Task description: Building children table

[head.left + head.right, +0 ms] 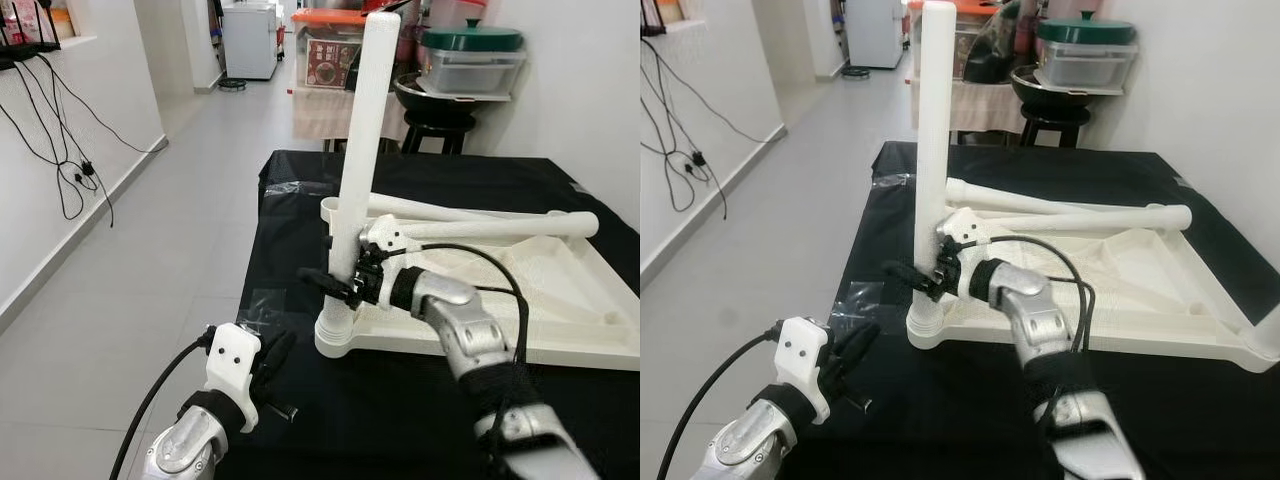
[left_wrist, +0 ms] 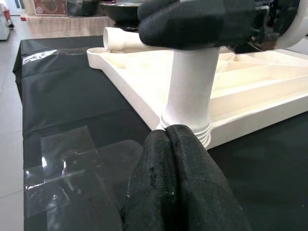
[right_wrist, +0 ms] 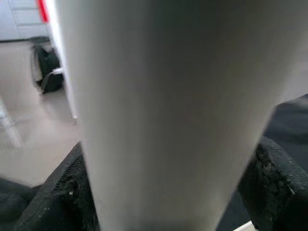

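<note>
A white table leg [image 1: 360,150] and white tabletop [image 1: 560,300] sit at centre right on a black cloth [image 1: 300,400]. Lower frame, silver arms carry black fingers [image 2: 178,183]. Upper right, a green lid [image 1: 471,39] tops a clear box. Pale grey floor [image 1: 150,280] fills the left.

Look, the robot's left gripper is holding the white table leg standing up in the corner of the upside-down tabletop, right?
Not quite: the right gripper holds the standing white leg, as the left eye view shows. The left gripper is shut on nothing, low beside the tabletop.
</note>
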Controlling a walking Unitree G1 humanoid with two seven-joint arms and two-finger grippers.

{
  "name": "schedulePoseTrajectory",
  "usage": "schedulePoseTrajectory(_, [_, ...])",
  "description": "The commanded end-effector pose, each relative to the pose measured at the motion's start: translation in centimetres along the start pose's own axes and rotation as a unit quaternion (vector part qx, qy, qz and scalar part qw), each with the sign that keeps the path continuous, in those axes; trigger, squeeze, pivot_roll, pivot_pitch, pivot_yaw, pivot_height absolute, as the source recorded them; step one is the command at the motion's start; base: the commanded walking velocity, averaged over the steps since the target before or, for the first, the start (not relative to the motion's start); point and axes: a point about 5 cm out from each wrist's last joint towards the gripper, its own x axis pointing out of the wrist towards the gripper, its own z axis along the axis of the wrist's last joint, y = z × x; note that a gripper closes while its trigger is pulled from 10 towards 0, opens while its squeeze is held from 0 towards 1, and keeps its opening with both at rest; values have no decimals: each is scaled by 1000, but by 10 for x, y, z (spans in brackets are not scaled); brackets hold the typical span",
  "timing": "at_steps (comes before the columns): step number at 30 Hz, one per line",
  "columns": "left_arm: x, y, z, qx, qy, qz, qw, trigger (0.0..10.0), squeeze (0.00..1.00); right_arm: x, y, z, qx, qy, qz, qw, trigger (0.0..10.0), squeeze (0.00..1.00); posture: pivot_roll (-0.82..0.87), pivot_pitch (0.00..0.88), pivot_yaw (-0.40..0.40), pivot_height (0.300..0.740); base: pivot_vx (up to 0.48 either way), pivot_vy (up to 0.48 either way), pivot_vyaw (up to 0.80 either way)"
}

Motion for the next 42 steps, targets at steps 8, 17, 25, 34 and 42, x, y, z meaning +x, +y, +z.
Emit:
schedulePoseTrajectory(8, [-1, -2, -6, 3, 10, 4, 1000, 10000, 0, 0, -10, -4, 42, 11, 63, 997, 0, 0, 111, 0, -93, 740, 0, 0, 0])
schedulePoseTrajectory(17, [-3, -4, -5, 1, 9, 3, 1000, 10000, 0, -11, -15, -19, 77, 7, 60, 995, 0, 0, 107, 0, -87, 740, 0, 0, 0])
schedulePoseTrajectory(25, [-5, -4, -3, -7, 5, 2, 1000, 10000, 0, -14, -14, -28, 59, -5, -19, 998, 0, 0, 79, 2, -96, 740, 0, 0, 0])
schedulePoseTrajectory(34, [-6, 2, -3, -5, 5, 2, 1000, 10000, 0, 1, 37, -48, 55, 21, -374, 925, 0, 0, 45, 2, -75, 740, 0, 0, 0])
schedulePoseTrajectory(42, [1, 4, -3, 3, 3, 2, 1000, 10000, 0, 16, 37, -51, 61, 54, -279, 957, 10000, 0, 53, 0, -86, 740, 0, 0, 0])
